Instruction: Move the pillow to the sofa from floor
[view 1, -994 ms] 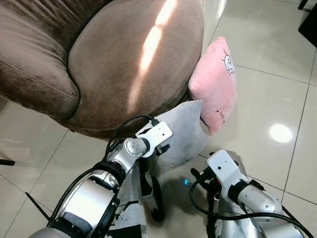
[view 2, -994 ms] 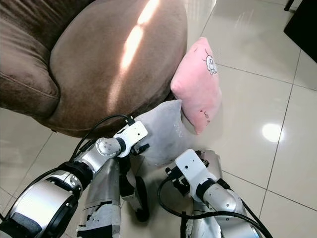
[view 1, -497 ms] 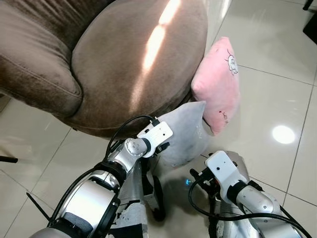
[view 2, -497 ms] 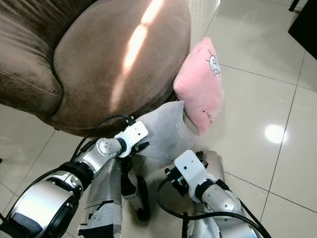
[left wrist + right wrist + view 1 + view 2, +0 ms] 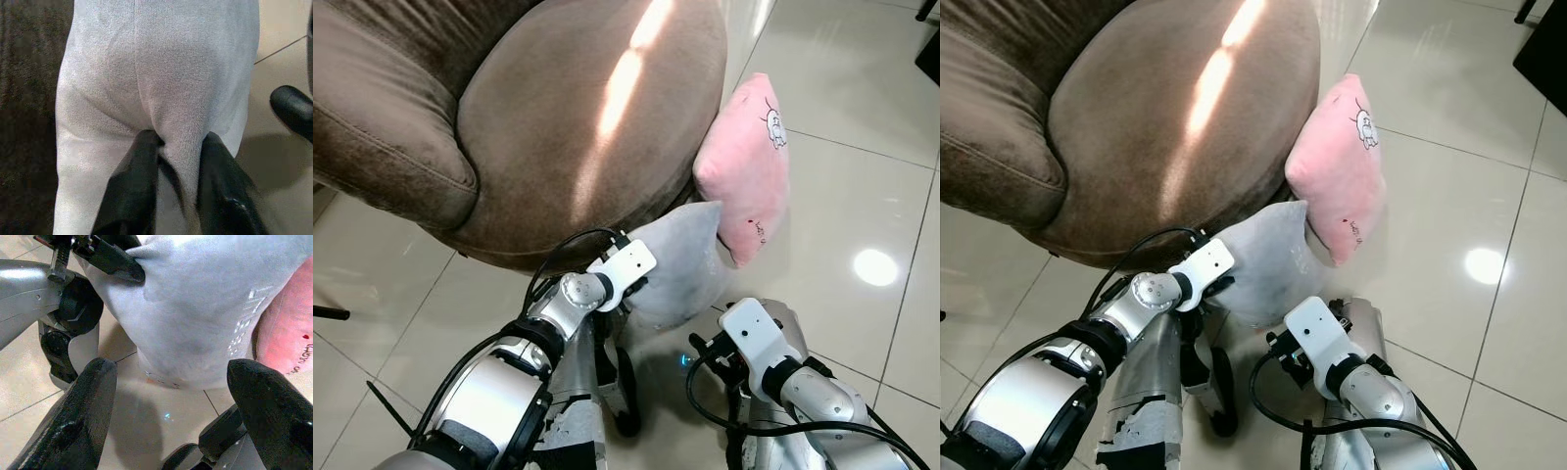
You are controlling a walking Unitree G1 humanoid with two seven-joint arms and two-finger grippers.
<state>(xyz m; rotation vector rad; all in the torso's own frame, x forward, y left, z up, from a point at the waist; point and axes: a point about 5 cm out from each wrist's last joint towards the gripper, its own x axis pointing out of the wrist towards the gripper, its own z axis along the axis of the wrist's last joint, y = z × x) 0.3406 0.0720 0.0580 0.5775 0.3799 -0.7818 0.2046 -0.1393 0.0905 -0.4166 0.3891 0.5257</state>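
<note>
A grey pillow (image 5: 677, 262) is held just off the tiled floor against the base of the brown sofa (image 5: 578, 117). My left gripper (image 5: 178, 152) is shut on it, pinching a fold of its fabric (image 5: 161, 98). A pink pillow (image 5: 744, 166) leans on the sofa's side beside the grey one, partly behind it. My right gripper (image 5: 166, 396) is open just below the grey pillow (image 5: 205, 308), with its fingers (image 5: 85, 416) wide apart and nothing between them. The right arm (image 5: 773, 367) is low at the front right.
The sofa's round seat cushion (image 5: 1175, 108) and its thick armrest (image 5: 382, 127) lie at the upper left. Glossy tiled floor (image 5: 862, 147) stretches to the right. A dark piece of furniture (image 5: 1542, 49) stands at the far right corner. My own legs (image 5: 578, 401) are below.
The grey pillow has stayed at about the same height in my left gripper. The camera has shifted a little, so the sofa sits further right in the picture.
</note>
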